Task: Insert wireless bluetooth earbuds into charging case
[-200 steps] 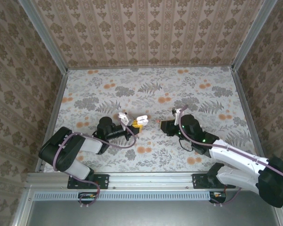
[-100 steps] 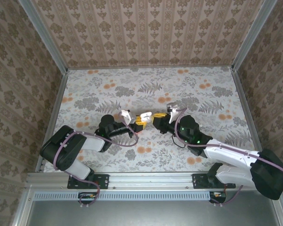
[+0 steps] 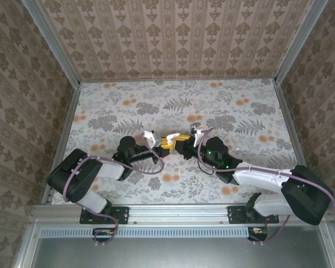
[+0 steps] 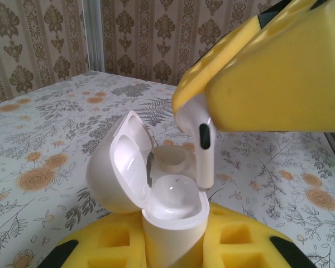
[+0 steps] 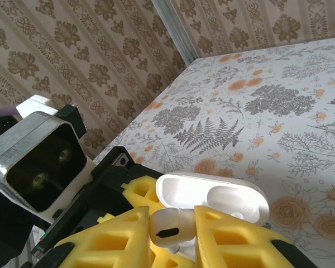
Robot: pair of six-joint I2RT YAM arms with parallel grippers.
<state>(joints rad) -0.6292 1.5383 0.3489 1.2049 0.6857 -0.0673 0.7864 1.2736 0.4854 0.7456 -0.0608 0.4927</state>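
Nearly there: left hand [image 4: 173, 245] clamped on open charging case [image 4: 156, 190], lid tipped back, over tabletop [image 4: 39, 139]. Right hand [image 5: 170, 234] pinching white earbud [image 4: 198, 134], stem down, just above case mouth, not yet seated. Whether other bud already inside: cannot tell.

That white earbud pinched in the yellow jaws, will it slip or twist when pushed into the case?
Probably slippery: the earbud looks glossy and rounded. It may pivot, since the jaws pinch only its bulb, stem hanging free. Being small hard plastic, it's likely light and stiff.
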